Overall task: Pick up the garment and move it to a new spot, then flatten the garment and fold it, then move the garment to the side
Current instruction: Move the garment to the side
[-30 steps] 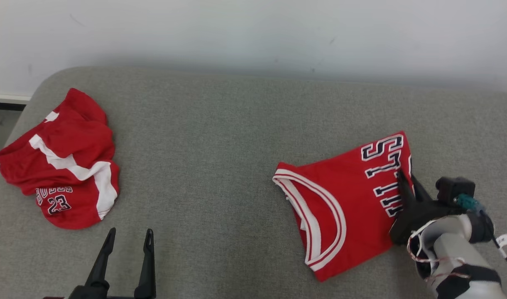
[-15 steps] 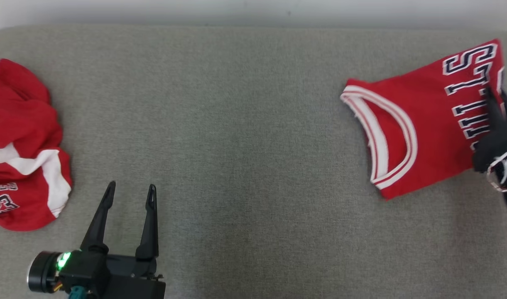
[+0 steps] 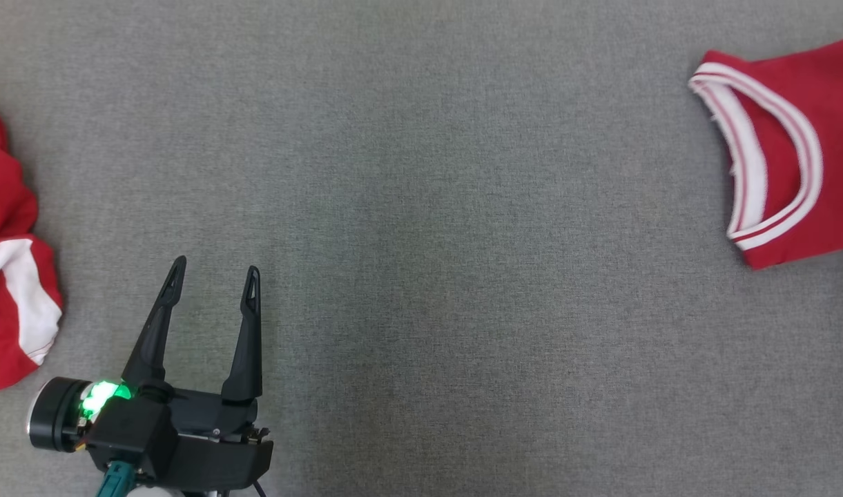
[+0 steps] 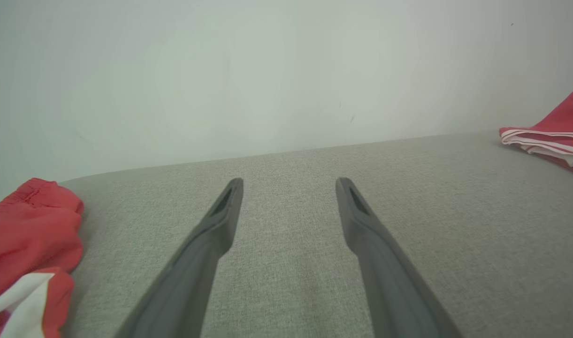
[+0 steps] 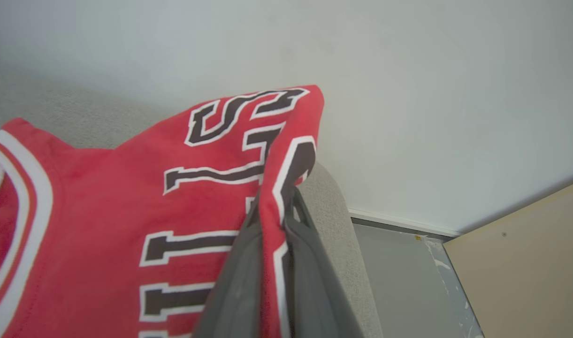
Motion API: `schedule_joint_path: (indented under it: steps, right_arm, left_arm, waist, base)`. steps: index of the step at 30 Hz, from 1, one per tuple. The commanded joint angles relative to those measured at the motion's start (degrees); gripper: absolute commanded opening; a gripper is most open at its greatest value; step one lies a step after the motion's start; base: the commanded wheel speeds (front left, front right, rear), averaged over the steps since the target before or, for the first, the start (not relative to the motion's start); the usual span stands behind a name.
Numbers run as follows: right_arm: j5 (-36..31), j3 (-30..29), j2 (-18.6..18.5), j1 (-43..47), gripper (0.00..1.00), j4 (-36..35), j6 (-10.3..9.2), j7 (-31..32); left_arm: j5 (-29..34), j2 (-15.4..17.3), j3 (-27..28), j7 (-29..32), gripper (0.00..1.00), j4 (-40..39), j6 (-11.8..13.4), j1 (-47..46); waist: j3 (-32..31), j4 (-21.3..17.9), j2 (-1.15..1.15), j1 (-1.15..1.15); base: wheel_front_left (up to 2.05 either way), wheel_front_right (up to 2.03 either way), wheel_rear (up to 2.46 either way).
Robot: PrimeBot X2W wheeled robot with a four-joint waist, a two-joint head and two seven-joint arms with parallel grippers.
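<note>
The garment, a folded red jersey [image 3: 794,152] with white trim and dark lettering, lies at the right edge of the grey cushion [image 3: 428,207]. In the right wrist view my right gripper [image 5: 277,206] is shut on the jersey's [image 5: 103,202] lettered edge, and the cloth is pinched between the two dark fingers. My left gripper [image 3: 214,273] hovers open and empty over bare cushion at the lower left. The left wrist view has that left gripper [image 4: 290,185] pointing at the wall, with the jersey [image 4: 556,136] far to its right.
Crumpled red shorts [image 3: 7,290] with a white stripe lie at the cushion's left edge, also seen as red shorts [image 4: 28,234] beside my left fingers. Past the cushion's right end are grey floor [image 5: 399,277] and a beige panel [image 5: 525,263]. A pale wall [image 4: 267,70] backs the cushion.
The head view has tilted down, losing the wall. My right gripper has drawn the jersey to the right, farther from the shorts. The left gripper stays open.
</note>
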Motion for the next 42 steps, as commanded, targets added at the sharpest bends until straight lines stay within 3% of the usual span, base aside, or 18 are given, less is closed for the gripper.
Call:
schedule_joint_path:
  steps: [1,7,12,13,14,15,22,28,34,42]
  right_arm:
    - [0.11,0.58,-1.41,-1.62,0.0,-0.18,-0.14,0.5]
    - [0.0,2.04,-3.94,-4.59,0.0,-0.22,-0.14,2.27]
    - [-0.31,2.19,-3.64,-5.46,0.0,0.57,-0.14,2.93]
    - [-0.47,2.14,-3.51,-5.46,0.41,0.7,-0.14,2.84]
    - [-0.65,2.11,-3.41,-5.34,0.96,0.88,-0.14,2.68]
    - [-0.76,2.05,-3.39,-5.18,1.0,1.13,-0.14,2.51]
    - [-1.88,1.5,-2.95,-6.03,1.0,2.26,-0.14,-0.07]
    - [-1.29,0.73,0.34,-4.73,1.0,1.42,-0.14,-5.35]
    - [-0.58,-2.73,6.72,-0.85,1.0,-3.1,-0.14,-7.76]
    - [-3.68,-13.24,18.89,12.12,1.0,-21.53,-0.14,-7.69]
  left_arm:
    - [0.35,0.33,0.11,-0.17,1.0,-0.49,0.08,-0.87]
    - [0.74,0.52,0.45,-0.17,1.0,-1.44,0.08,-0.85]
    - [0.6,0.45,0.69,-0.17,1.0,-1.49,0.08,-1.05]
    - [0.58,0.44,0.71,-0.18,1.0,-1.44,0.08,-1.1]
    - [0.57,0.42,0.7,-0.17,1.0,-1.37,0.08,-1.15]
    - [0.54,0.38,0.7,-0.17,1.0,-1.29,0.08,-1.23]
    - [0.34,0.11,1.29,-0.17,1.0,-0.75,0.08,-0.74]
    - [0.15,-0.32,2.64,-0.18,1.0,0.69,0.08,1.87]
    - [-0.39,-0.78,4.67,-0.18,1.0,2.07,0.27,5.63]
    - [0.02,-1.25,6.32,-0.17,1.0,2.71,0.27,9.2]
  waist:
    - [0.89,-0.52,-0.01,-0.01]
    - [2.28,-1.28,-0.01,-0.01]
    - [2.56,-1.41,-0.01,-0.01]
    - [2.57,-1.42,-0.01,-0.01]
    - [2.58,-1.41,-0.01,-0.01]
    - [2.59,-1.37,-0.01,-0.01]
    - [1.62,-1.56,-0.01,-0.01]
    - [-2.71,-2.13,-0.01,-0.01]
    - [-8.16,-2.71,-0.01,-0.01]
    - [-12.28,-3.02,-0.01,-0.01]
  base:
    - [0.0,0.0,0.0]
    - [0.0,0.0,0.0]
    - [0.0,0.0,0.0]
    - [0.0,0.0,0.0]
    - [0.0,0.0,0.0]
    - [0.0,0.0,0.0]
    - [0.0,0.0,0.0]
    - [0.0,0.0,0.0]
    - [0.0,0.0,0.0]
    - [0.0,0.0,0.0]
